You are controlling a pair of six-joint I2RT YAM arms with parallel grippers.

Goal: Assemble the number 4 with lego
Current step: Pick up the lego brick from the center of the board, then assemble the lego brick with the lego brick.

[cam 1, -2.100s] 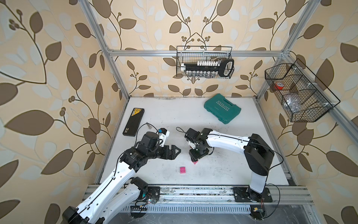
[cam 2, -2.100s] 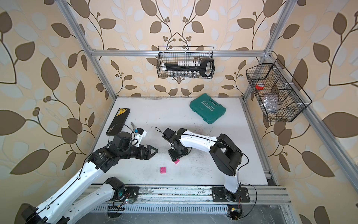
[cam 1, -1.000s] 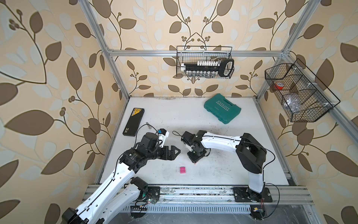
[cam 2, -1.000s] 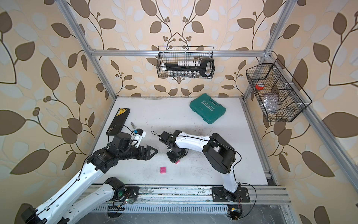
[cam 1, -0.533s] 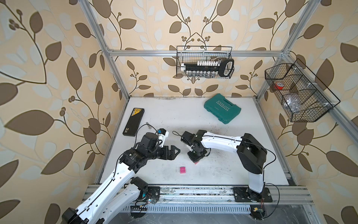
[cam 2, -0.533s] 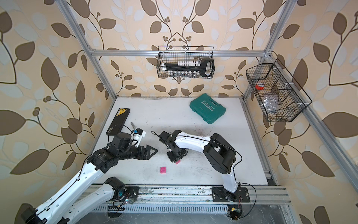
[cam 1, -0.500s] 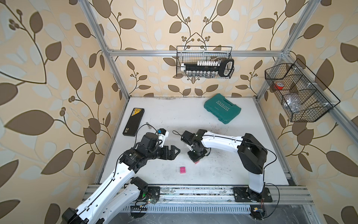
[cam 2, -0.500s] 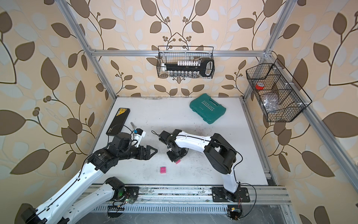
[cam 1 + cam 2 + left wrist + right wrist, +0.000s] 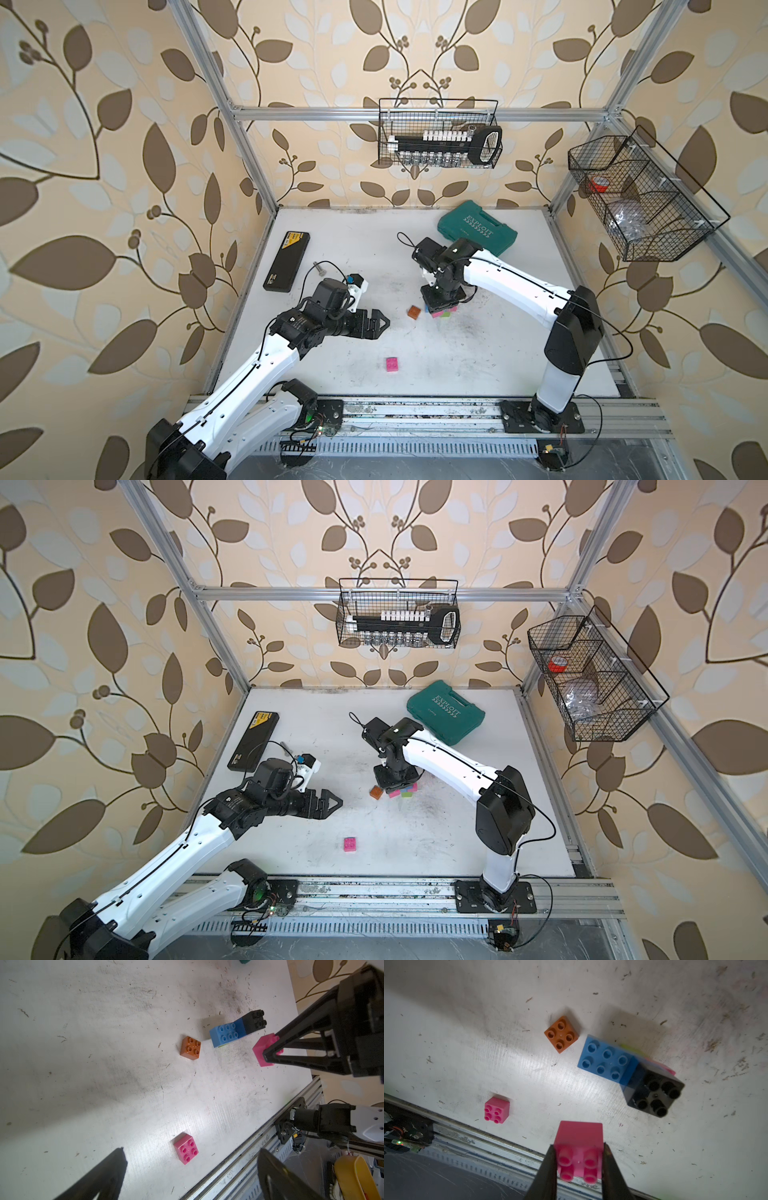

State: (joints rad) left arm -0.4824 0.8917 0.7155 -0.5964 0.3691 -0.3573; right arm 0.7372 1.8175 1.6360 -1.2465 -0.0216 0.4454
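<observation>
Two grippers over the table [image 9: 353, 249]: the right gripper [image 9: 579, 1147] clamps a pink brick [image 9: 579, 1134] near the blue-and-black stack [image 9: 607, 1059], and the left gripper [image 9: 380, 324] hangs spread and empty. An orange brick [image 9: 561, 1034] sits beside the stack, and a second pink brick [image 9: 496, 1110] lies apart.

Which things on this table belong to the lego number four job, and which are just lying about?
Job: held pink brick in right claw; loose pink brick; orange brick; blue-and-black stack.
Lying about: teal tool case; black flat box; bolt.
</observation>
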